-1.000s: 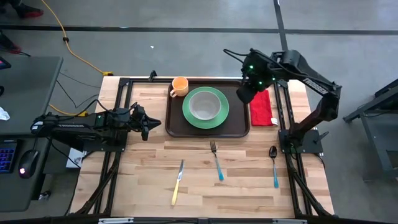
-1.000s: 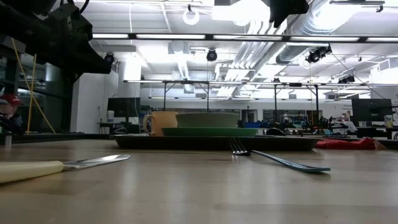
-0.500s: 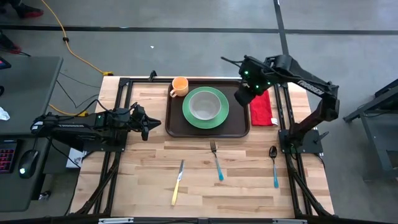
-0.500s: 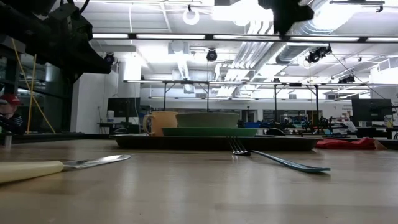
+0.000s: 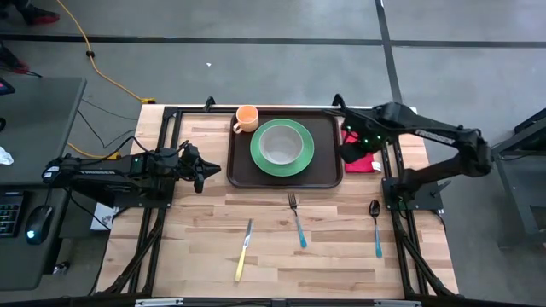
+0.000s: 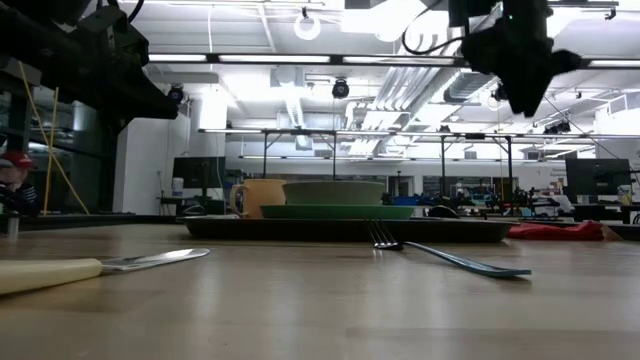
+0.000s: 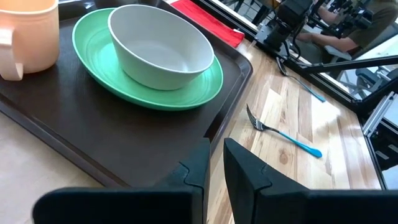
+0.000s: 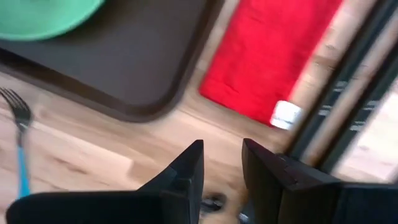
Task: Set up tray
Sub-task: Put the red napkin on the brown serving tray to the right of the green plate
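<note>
The dark brown tray (image 5: 328, 175) lies at the table's far middle. It carries a green plate (image 5: 256, 153) with a white bowl (image 5: 281, 146) and an orange cup (image 5: 246, 118). A red napkin (image 5: 368, 160) lies flat on the table just right of the tray. My right gripper (image 5: 351, 153) hangs above the napkin's near left part, fingers pointing down, open and empty (image 8: 222, 168). My left gripper (image 5: 205, 170) waits left of the tray, open by a narrow gap (image 7: 215, 165), with nothing between its fingers.
A blue-handled fork (image 5: 296, 219) and spoon (image 5: 376, 228) and a yellow-handled knife (image 5: 244, 249) lie on the wood nearer the front edge. Black frame rails (image 5: 388, 149) run along the table's right side, beside the napkin.
My right gripper has come down from high over the tray's far right corner. It has also moved toward the near and right edges, and now hangs over the napkin. It has rolled about its pointing line on the way. Nothing on the table has moved.
</note>
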